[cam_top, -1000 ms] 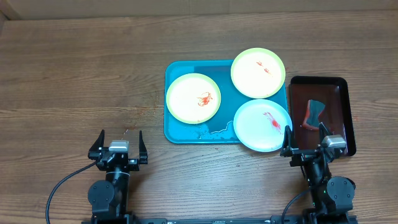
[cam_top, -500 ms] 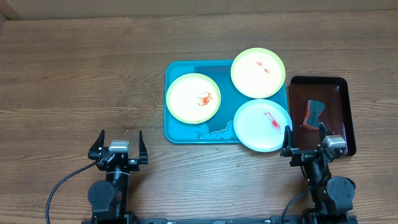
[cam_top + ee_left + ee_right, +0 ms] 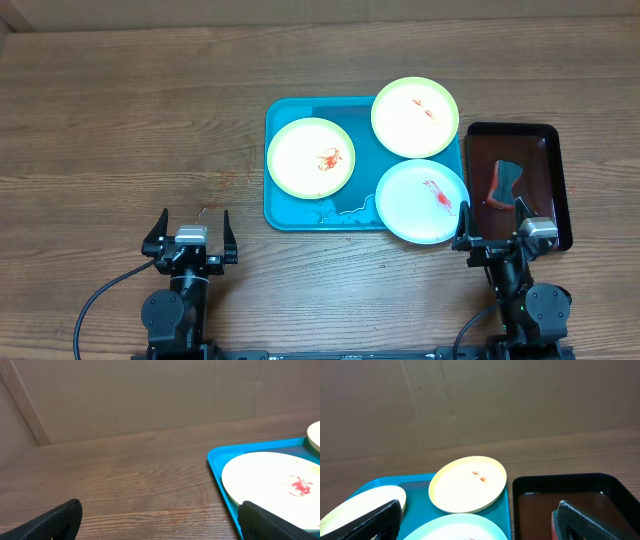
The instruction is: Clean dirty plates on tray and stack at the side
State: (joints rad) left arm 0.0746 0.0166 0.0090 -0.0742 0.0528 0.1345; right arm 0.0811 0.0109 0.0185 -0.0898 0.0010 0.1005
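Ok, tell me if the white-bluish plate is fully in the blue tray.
Partly out: the white-bluish plate overhangs the blue tray at its near-right corner, rim past the tray's edge.

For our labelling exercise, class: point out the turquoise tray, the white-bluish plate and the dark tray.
turquoise tray (image 3: 290,212): overhead view, bare near-left floor.
white-bluish plate (image 3: 415,212): overhead view, its white centre.
dark tray (image 3: 545,158): overhead view, bare far-right floor.

Wooden table (image 3: 120,100): blue tray (image 3: 290,211), dark tray (image 3: 537,160)
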